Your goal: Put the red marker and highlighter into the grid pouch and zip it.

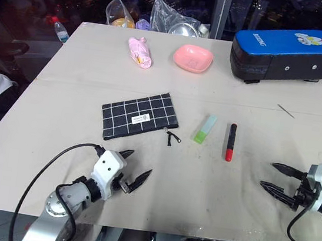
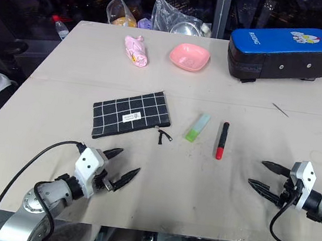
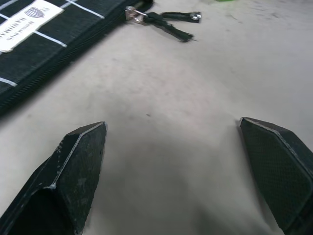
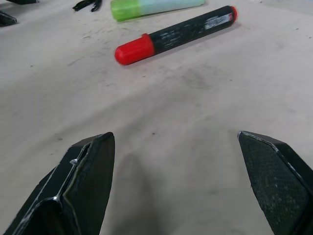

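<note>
The grid pouch (image 1: 140, 116) lies flat at the table's middle, its black zipper pull (image 1: 172, 138) trailing off its right corner. To its right lies the light-green highlighter (image 1: 205, 129), then the red marker (image 1: 230, 142) with its red end toward me. My left gripper (image 1: 141, 162) hovers open near the front edge, just short of the pouch (image 3: 44, 39), with nothing between its fingers. My right gripper (image 1: 267, 174) stands open at the front right, pointing toward the marker (image 4: 181, 32) and highlighter (image 4: 154, 7) and holding nothing.
A big blue-and-black case (image 1: 288, 54) sits at the back right. A pink bowl (image 1: 192, 58) and a pink wrapped object (image 1: 140, 52) lie at the back middle. Plastic bags (image 1: 174, 18) and a bottle (image 1: 60, 29) stand beyond the far edge.
</note>
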Motion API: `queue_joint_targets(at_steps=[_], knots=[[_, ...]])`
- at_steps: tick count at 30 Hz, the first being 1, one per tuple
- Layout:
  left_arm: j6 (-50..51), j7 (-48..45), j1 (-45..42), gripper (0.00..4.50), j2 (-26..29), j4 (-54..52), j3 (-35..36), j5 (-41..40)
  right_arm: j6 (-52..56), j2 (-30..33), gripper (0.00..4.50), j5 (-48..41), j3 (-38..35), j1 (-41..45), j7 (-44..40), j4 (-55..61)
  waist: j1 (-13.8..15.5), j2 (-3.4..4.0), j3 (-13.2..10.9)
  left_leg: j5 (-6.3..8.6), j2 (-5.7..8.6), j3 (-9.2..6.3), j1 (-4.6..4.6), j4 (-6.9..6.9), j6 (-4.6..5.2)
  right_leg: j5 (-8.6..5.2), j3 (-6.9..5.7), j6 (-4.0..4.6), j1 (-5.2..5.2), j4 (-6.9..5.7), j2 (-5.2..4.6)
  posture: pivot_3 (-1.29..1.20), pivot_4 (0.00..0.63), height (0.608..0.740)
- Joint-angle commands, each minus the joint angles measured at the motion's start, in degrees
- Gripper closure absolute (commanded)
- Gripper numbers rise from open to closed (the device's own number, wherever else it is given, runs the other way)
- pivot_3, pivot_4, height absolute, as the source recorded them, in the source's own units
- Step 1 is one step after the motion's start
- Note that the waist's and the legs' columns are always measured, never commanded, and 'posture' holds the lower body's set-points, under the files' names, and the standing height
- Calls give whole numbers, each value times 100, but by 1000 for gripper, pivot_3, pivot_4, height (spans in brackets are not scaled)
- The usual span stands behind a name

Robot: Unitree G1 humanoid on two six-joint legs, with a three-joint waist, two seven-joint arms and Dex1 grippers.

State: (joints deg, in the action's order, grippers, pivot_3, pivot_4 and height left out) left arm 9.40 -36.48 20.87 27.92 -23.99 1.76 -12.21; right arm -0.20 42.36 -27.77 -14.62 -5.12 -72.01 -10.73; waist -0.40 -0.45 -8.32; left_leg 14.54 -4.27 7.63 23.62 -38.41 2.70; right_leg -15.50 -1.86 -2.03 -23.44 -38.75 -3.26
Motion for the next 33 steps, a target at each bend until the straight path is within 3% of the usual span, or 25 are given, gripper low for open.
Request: queue_joint_targets(at_steps=[1,9,15,20,33], knots=[[-38,-149,71,69,109,-57,148,-187,56,-43,457,-228,-191,-107,99,605,0,0,0,0,0,0,0,0,0,0,0,0,0,0,0,0,150,740],[-243,-545,-281,69,578,374,1218,-729,686,-351,457,-868,-103,-174,403,1886,4,-8,-2,0,-4,-14,6,2,0,-2,-8,3,-2,-2,-1,0,150,740],[-1021,-897,-728,69,1004,1568,1643,-476,882,-467,457,-994,-16,-7,487,2155,26,-8,-2,0,0,-14,8,2,0,-1,-23,2,-3,1,-4,0,150,740],[-1701,-1274,-1023,69,1253,2427,1566,-317,848,-512,457,-933,15,11,470,2112,27,-11,-2,0,1,-13,9,2,0,-1,-26,2,-3,2,-3,0,150,740],[-2783,-2146,-2776,69,1461,4621,734,213,808,-462,457,-838,-39,6,422,2044,137,-15,2,0,5,-13,9,-1,0,0,-33,0,-2,-5,-5,0,150,740]])
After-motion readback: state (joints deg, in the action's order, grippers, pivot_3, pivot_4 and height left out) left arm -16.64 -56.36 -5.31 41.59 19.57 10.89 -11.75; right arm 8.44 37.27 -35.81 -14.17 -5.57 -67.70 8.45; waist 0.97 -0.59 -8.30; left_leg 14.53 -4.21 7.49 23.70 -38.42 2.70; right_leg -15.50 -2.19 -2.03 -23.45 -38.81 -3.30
